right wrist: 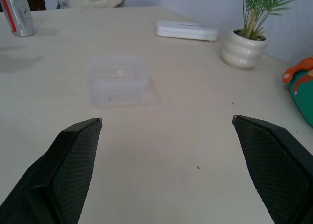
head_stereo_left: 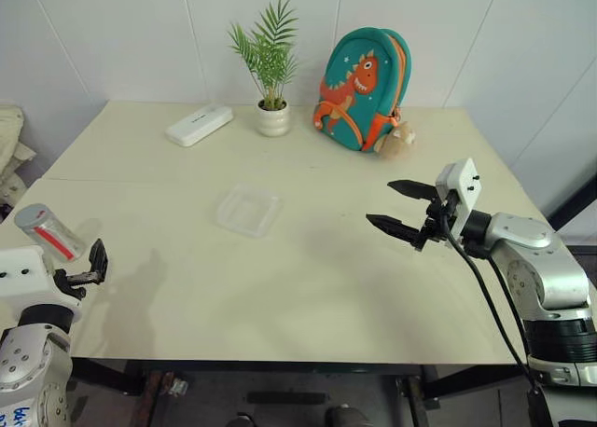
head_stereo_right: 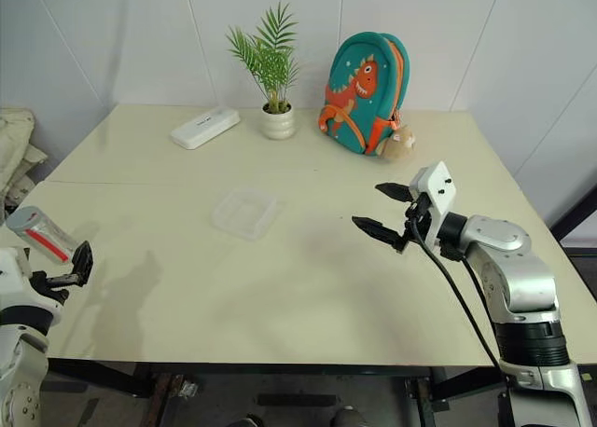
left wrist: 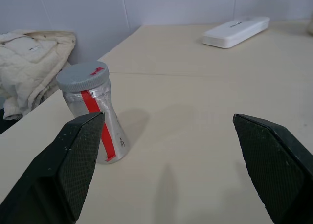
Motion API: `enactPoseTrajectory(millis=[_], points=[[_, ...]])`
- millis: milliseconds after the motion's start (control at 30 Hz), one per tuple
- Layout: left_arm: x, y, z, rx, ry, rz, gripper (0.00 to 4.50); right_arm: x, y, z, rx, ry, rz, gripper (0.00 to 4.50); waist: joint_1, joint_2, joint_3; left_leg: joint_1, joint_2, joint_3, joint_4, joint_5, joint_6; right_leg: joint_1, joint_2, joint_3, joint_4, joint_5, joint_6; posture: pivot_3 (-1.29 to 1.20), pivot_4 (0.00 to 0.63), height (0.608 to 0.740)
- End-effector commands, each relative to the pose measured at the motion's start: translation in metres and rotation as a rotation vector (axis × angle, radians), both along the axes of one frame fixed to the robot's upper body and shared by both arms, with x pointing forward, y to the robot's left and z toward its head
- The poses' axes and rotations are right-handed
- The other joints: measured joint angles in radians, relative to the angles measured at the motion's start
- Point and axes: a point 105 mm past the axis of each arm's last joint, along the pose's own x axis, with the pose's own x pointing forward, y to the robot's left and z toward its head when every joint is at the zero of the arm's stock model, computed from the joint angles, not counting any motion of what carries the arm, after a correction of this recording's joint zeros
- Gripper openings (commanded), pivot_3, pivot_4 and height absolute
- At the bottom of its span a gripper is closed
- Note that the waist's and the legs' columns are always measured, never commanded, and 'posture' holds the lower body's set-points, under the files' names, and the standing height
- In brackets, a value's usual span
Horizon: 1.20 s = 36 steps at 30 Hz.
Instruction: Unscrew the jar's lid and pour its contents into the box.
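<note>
Well, nothing's started: the jar [left wrist: 93,114] stands capped with its lid [left wrist: 82,76] at the table's [head_stereo_left: 308,287] left edge, well left of the empty box [head_stereo_left: 248,210]. Both the left gripper [left wrist: 166,155] and right gripper [head_stereo_left: 401,208] gape wide, holding nothing.

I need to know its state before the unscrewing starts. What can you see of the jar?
The jar is a small silvery cylinder with a red diagonal stripe down its side. Its grey lid, carrying a small red mark, is on. It stands upright on the table near the left edge. Nothing touches it: the open left gripper is close by, one finger in front of it.
</note>
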Motion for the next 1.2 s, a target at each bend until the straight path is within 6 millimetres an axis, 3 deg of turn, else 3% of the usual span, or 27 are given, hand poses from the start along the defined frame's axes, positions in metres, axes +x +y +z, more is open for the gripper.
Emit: enactPoseTrajectory(millis=[33, 367, 567, 667, 800, 1067, 1200], points=[[0.001, 0.001, 0.013, 0.039, -0.042, 0.020, 4.47, -0.004, 0.002, 0.014, 0.019, -0.059, 0.005, 4.50, 0.002, 0.000, 0.000, 0.000, 0.000, 0.000, 0.000, 0.000, 0.000, 0.000, 0.000, 0.000, 0.000, 0.000, 0.000, 0.00, 0.150, 0.740], [0.003, 0.002, 0.006, -0.025, -0.068, 0.096, 4.47, -0.005, 0.017, 0.020, 0.043, -0.071, 0.046, 4.50, 0.002, 0.000, 0.000, 0.000, 0.000, 0.000, 0.000, 0.000, 0.000, 0.000, 0.000, 0.000, 0.001, 0.000, 0.000, 0.00, 0.150, 0.740], [0.002, 0.008, -0.017, -0.118, -0.041, 0.192, 4.47, -0.007, 0.027, 0.019, 0.063, -0.050, 0.105, 4.50, 0.002, 0.000, 0.000, 0.000, 0.000, 0.000, 0.001, 0.000, 0.000, 0.000, 0.000, 0.000, 0.001, 0.000, 0.000, 0.00, 0.150, 0.740], [0.008, 0.010, -0.021, -0.080, -0.010, 0.178, 4.47, -0.020, 0.040, 0.019, 0.074, -0.020, 0.206, 4.50, 0.003, 0.000, 0.000, 0.000, 0.000, 0.000, 0.001, 0.000, 0.000, 0.000, 0.000, 0.000, 0.001, 0.000, 0.000, 0.00, 0.150, 0.740], [0.009, 0.034, -0.022, -0.113, -0.031, 0.233, 4.47, -0.030, 0.053, 0.019, 0.075, -0.007, 0.265, 4.50, 0.001, 0.000, 0.000, 0.000, 0.000, 0.000, 0.001, 0.000, 0.000, 0.000, 0.000, 0.000, 0.002, 0.000, 0.000, 0.00, 0.150, 0.740], [0.030, 0.051, -0.014, -0.079, -0.039, 0.232, 4.47, -0.025, 0.056, 0.016, 0.091, -0.014, 0.256, 4.50, 0.005, -0.001, 0.000, 0.000, 0.000, -0.001, 0.001, 0.000, 0.000, 0.000, 0.000, -0.001, 0.002, 0.000, 0.000, 0.00, 0.150, 0.740], [0.036, 0.063, -0.020, -0.080, 0.004, 0.257, 4.47, -0.023, 0.060, 0.016, 0.099, -0.022, 0.259, 4.50, 0.002, -0.001, 0.000, 0.000, 0.000, -0.001, 0.001, 0.000, 0.000, 0.000, 0.000, -0.001, 0.002, 0.000, 0.000, 0.00, 0.150, 0.740]])
